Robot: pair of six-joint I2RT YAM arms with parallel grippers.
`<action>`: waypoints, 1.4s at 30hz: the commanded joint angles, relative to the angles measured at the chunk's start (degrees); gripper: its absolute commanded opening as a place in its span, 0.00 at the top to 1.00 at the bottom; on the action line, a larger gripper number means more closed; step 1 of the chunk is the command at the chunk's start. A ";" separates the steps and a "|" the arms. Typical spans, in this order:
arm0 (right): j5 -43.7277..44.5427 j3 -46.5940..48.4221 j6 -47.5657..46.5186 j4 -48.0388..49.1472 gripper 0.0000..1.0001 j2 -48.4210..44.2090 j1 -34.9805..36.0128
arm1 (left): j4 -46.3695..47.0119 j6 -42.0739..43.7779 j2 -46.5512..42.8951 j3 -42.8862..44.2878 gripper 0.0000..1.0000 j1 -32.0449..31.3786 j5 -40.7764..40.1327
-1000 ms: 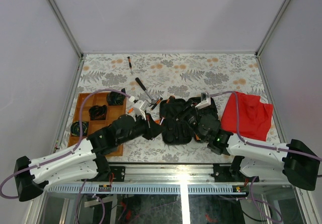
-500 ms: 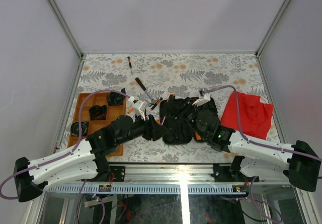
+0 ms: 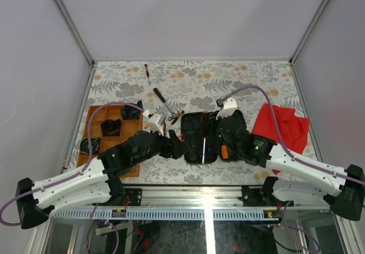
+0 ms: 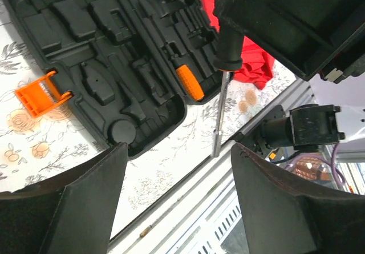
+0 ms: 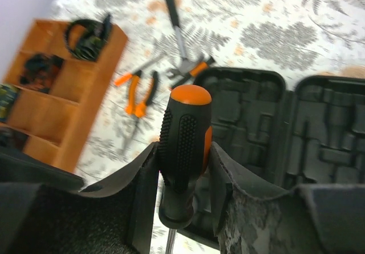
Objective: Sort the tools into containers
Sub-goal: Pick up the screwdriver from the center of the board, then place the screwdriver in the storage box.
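- Left arm (image 3: 74, 182) stretches from the near-left corner toward the centre; the left tool (image 3: 178, 147) has its jaws spread wide, nothing between them.
- Right arm (image 3: 302, 165) angles inward; the right tool (image 5: 183, 151) pinches a screwdriver (image 5: 183, 123) by its handle.

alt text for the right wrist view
The right gripper clamps an orange-and-black screwdriver by its handle, centre frame. Behind lie the open black tool case, orange pliers and a hammer on the floral table, and the wooden tray at left.

black case (image 3: 193, 129) open, centre | wooden tray (image 3: 96, 129) left | red cloth (image 3: 288, 129) right
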 commanded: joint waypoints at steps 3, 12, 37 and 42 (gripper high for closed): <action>-8.63 3.41 -5.02 -11.68 1.00 0.45 -8.34 | -3.13 -1.17 2.13 1.04 0.27 1.66 -4.02; -20.80 1.58 -6.35 -16.17 1.00 1.50 -19.50 | -7.12 -2.99 7.75 0.11 0.27 12.86 0.82; -19.31 -3.78 -8.98 -17.65 1.00 -5.71 -19.54 | 7.92 -0.50 34.95 4.08 0.44 17.14 11.68; -17.37 -3.19 -9.88 -18.40 1.00 -4.88 -19.60 | 7.86 -1.20 36.96 3.93 0.51 17.03 12.71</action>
